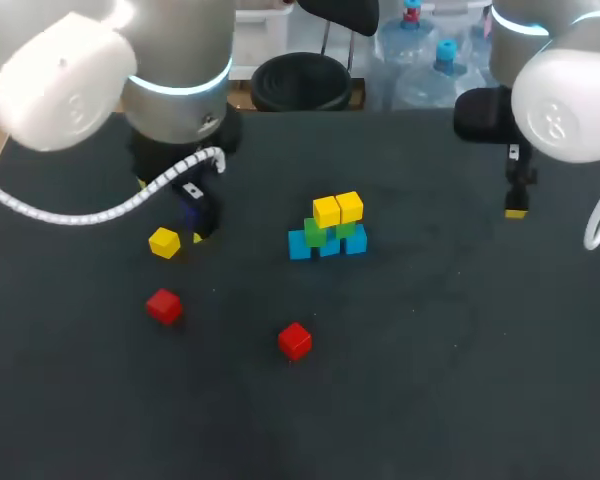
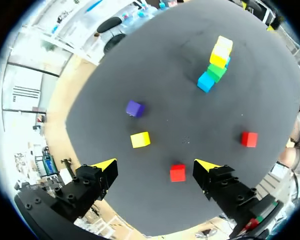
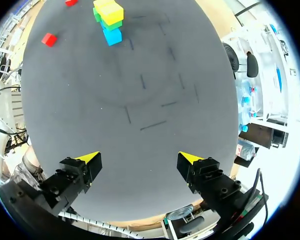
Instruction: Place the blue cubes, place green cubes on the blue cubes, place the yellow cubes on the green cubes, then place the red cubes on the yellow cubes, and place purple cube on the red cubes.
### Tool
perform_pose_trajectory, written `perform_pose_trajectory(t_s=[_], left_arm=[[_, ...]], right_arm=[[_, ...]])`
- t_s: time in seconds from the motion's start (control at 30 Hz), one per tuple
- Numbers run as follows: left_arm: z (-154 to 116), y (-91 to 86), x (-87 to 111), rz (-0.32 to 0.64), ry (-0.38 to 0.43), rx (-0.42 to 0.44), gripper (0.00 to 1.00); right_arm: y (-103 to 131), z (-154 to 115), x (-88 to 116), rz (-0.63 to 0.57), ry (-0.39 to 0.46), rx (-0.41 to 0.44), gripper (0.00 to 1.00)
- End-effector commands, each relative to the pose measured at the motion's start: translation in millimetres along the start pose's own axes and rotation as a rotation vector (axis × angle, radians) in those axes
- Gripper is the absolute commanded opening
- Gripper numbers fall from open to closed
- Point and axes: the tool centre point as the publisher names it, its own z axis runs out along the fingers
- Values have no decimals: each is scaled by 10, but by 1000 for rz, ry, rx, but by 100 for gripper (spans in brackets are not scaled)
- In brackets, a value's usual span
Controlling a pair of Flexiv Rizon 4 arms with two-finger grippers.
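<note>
In the middle of the table stands a stack (image 1: 328, 230) with blue cubes (image 1: 326, 245) at the bottom, green cubes (image 1: 320, 232) on them and two yellow cubes (image 1: 337, 209) on top. A loose yellow cube (image 1: 164, 242) and two red cubes (image 1: 164, 306) (image 1: 295, 340) lie at the front left. My left gripper (image 2: 157, 167) hangs open above the table. The nearer red cube (image 2: 178, 173) shows between its tips, with the yellow cube (image 2: 140, 139) and the purple cube (image 2: 134, 108) ahead. My right gripper (image 3: 140, 160) is open over bare table at the back right, far from the stack (image 3: 109, 20).
The dark table (image 1: 460, 360) has free room across its front and right. My left arm's white cable (image 1: 110, 208) loops low over the back left. The second red cube (image 2: 249, 139) lies well to the side of the left gripper.
</note>
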Motion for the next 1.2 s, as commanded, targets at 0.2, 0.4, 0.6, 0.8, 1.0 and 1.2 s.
perform_pose_trajectory(t_s=[0.2, 0.4, 0.6, 0.8, 1.0, 1.2], left_arm=[[128, 73, -13, -43, -40, 121, 100], [128, 73, -13, -43, -40, 121, 100], [153, 110, -39, -41, -33, 123, 100], [382, 423, -38, -101, -43, 270, 100], [602, 626, 49, -158, -15, 295, 100], [697, 587, 2, -138, -10, 283, 100]], right_arm=[[-1, 2, 2, 0, 0, 1, 100], [-1, 2, 2, 0, 0, 1, 100], [-1, 2, 2, 0, 0, 1, 100], [-1, 2, 2, 0, 0, 1, 100], [-1, 2, 2, 0, 0, 1, 100], [-1, 2, 2, 0, 0, 1, 100]])
